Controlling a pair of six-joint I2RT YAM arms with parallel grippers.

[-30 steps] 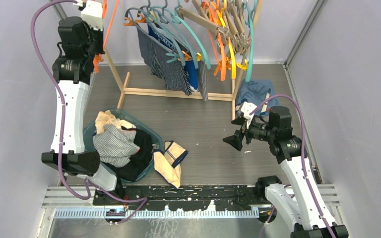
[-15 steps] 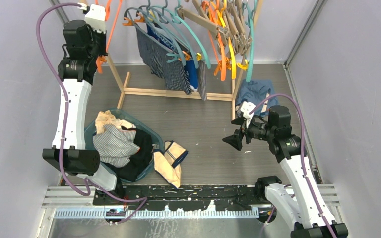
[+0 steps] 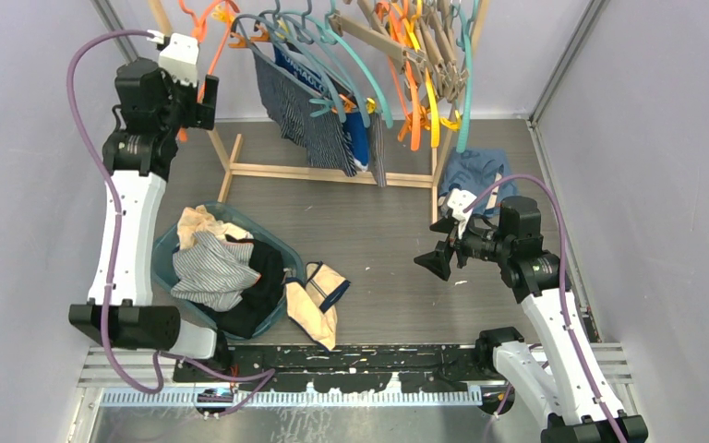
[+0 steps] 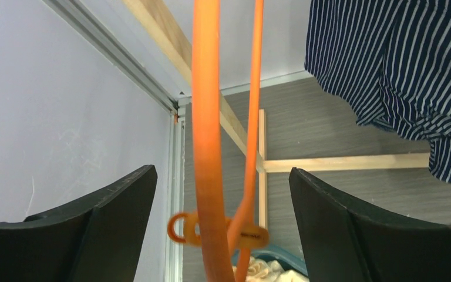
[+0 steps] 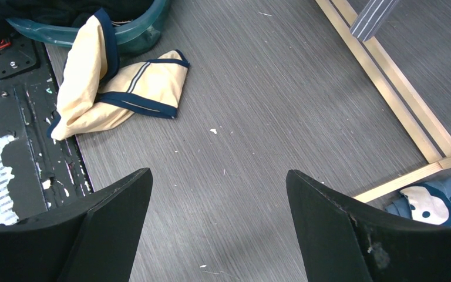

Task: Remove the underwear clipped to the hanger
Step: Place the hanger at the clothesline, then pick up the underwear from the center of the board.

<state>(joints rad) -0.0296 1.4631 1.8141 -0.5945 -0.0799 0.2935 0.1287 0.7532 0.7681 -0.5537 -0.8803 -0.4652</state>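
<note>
Navy pinstriped underwear (image 3: pixel 306 113) (image 4: pixel 399 64) hangs clipped on a teal hanger (image 3: pixel 355 57) at the rack's middle, with a bright blue piece (image 3: pixel 358 140) behind it. My left gripper (image 3: pixel 199 92) (image 4: pixel 223 176) is open at the rack's left end. An empty orange hanger (image 3: pixel 207 51) (image 4: pixel 205 117) passes between its fingers without touching them. Beige underwear with navy trim (image 3: pixel 318 297) (image 5: pixel 123 88) lies on the floor. My right gripper (image 3: pixel 434 262) (image 5: pixel 219 176) hovers open and empty over bare floor at the right.
A teal basket (image 3: pixel 280 245) (image 5: pixel 147 26) of removed garments sits at the left front. The wooden rack (image 3: pixel 332 174) (image 4: pixel 340 164) carries several empty hangers (image 3: pixel 425 65). A blue cartoon-print garment (image 3: pixel 475 171) (image 5: pixel 440 205) lies by the rack's right foot.
My left gripper has opened and let go of the orange hanger, then dropped back a little towards me. The right arm has not moved.
</note>
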